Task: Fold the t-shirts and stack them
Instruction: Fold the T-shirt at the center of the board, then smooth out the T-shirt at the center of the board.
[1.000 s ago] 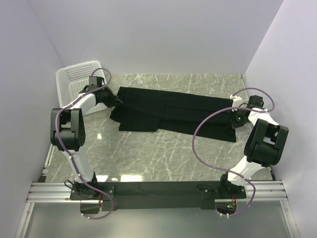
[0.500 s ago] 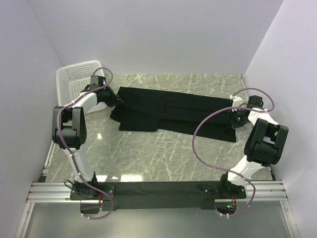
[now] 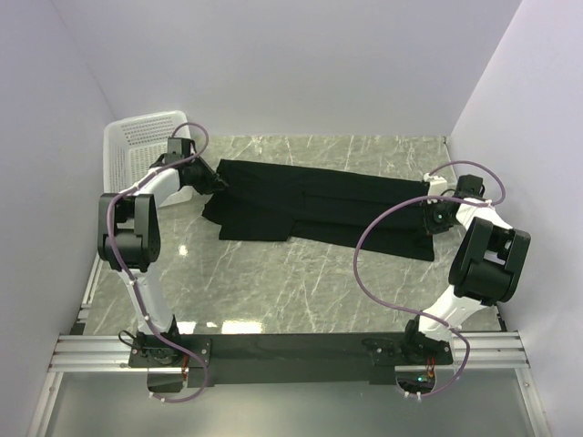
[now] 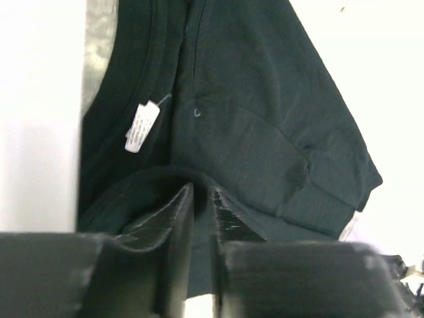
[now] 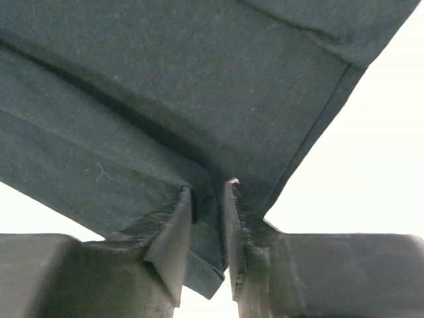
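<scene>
Top external: soft, light t-shirt (image 3: 319,200) lies mid-frame; grip hems, it will likely sag. Around its folds left gripper (image 4: 201,193) and right gripper (image 5: 207,191) stand slightly parted.

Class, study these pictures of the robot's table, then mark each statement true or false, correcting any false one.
1. The black cotton t-shirt lies on the grey marble-patterned table. True.
2. The white plastic mesh basket stands at the far right corner. False: it stands at the far left corner.
3. The left gripper is at the shirt's left end, the right gripper at its right end. True.
4. The shirt is folded into a small square. False: it lies stretched long across the table.
5. A white label shows near the collar. True.
</scene>
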Available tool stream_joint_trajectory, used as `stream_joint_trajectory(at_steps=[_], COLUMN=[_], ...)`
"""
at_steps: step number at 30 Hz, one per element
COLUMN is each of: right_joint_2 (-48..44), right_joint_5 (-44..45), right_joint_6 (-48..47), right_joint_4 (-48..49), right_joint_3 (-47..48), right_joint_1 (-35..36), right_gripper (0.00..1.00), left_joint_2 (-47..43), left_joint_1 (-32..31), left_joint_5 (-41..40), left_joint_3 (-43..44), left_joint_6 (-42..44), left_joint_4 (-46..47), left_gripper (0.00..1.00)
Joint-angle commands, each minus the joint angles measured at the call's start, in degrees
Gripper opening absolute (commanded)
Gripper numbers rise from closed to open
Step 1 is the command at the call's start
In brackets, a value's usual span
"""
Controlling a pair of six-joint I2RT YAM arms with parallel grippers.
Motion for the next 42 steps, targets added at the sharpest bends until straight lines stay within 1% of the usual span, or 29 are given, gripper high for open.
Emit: stream_joint_trajectory(at_steps=[1,4,6,7,9,12,14,17,18,20,21,22,23,24,25,26,27,28,29,31,32,33,36,38,42], right_joint_2=[-3.25,-5.53,-6.24,-6.85,-7.56,-8.26,-8.09,-7.13,-6.34,-4.67,-2.57,-1.60,-0.80,-0.62,-1.32,-2.54,-5.60,-7.11,-8.43,-11.25,-12.12,-13.35,-13.98,-13.37,-11.09], right_joint_5=[-0.43,-0.52,-0.43,-0.52,-1.39,-4.19,-5.44,-5.96,-8.23,-11.05,-11.94,-11.68,-11.25,-10.20,-7.23,-5.72,-3.88,-1.25,2.69,5.18,8.24,9.57,13.01,14.50,16.26], right_joint_6=[2.78,5.07,6.56,6.92,6.83,5.08,2.53,1.04,-0.62,-9.22,-11.69,-13.80,-15.21,-15.23,-13.92,-13.21,-12.25,-9.02,-7.86,-6.01,-5.48,-4.78,-1.09,0.06,3.48], right_joint_4=[3.29,4.78,5.23,4.97,4.35,2.51,-1.00,-3.20,-7.13,-14.07,-17.50,-21.36,-23.23,-23.68,-21.34,-19.49,-17.21,-11.96,-10.08,-6.83,-5.42,-2.36,2.39,3.99,7.33], right_joint_3=[2.54,2.46,2.89,3.24,3.77,3.95,4.56,5.35,5.96,8.94,9.74,10.27,10.54,9.93,8.80,5.65,3.88,2.03,-0.59,-2.81,-5.25,-6.50,-9.49,-10.11,-9.68], right_joint_1=[0.33,0.33,0.42,0.42,0.42,0.33,0.33,-0.02,-0.02,0.24,0.50,0.68,0.86,0.95,0.95,0.95,1.29,1.65,2.08,3.58,4.28,5.50,7.44,8.41,10.09], right_gripper=[0.36,0.41,0.41,0.42,0.42,0.42,0.42,0.38,0.35,0.31,0.26,0.25,0.22,0.22,0.23,0.25,0.32,0.35,0.36,0.40,0.42,0.45,0.49,0.49,0.50], left_joint_2=[0.13,-1.02,-1.72,-2.16,-3.65,-6.03,-8.57,-13.31,-14.81,-19.46,-20.96,-23.93,-25.44,-26.85,-29.47,-30.80,-32.03,-34.57,-35.81,-39.23,-40.30,-41.09,-43.55,-44.09,-44.70], left_joint_1=[-0.22,-0.92,-1.10,-1.18,-1.27,-1.36,-1.45,-1.45,-1.45,-1.45,-1.36,-1.27,-1.19,-0.84,-0.75,-0.57,-0.22,-0.04,0.13,0.57,0.83,1.45,1.63,3.47,4.00], left_joint_5=[-1.05,-2.54,-2.72,-2.81,-2.11,0.69,2.63,4.31,4.22,3.35,2.74,2.03,1.68,1.33,1.06,0.71,0.45,0.10,-0.34,-0.87,-0.87,-0.70,0.00,0.01,0.71], left_joint_3=[2.41,4.69,5.75,5.84,5.31,4.08,2.07,-1.71,-2.85,-6.28,-7.25,-9.26,-10.24,-11.38,-13.48,-14.54,-15.68,-17.96,-19.20,-23.05,-24.38,-25.53,-29.31,-30.02,-30.81], left_joint_6=[0.64,1.69,2.13,2.22,2.92,4.33,5.90,8.97,9.94,12.31,13.11,14.60,15.13,15.57,15.93,16.54,16.63,16.63,16.55,15.67,15.15,14.70,13.30,12.86,12.68], left_joint_4=[0.27,-0.52,-0.61,-0.44,1.23,4.21,6.41,9.93,11.07,11.34,11.17,10.73,10.38,10.11,9.68,8.89,8.53,8.01,7.74,7.74,8.00,8.18,8.35,8.27,7.92], left_gripper=[0.29,0.40,0.41,0.44,0.45,0.47,0.47,0.49,0.50,0.51,0.52,0.52,0.52,0.52,0.53,0.53,0.53,0.53,0.53,0.54,0.54,0.54,0.54,0.54,0.54])
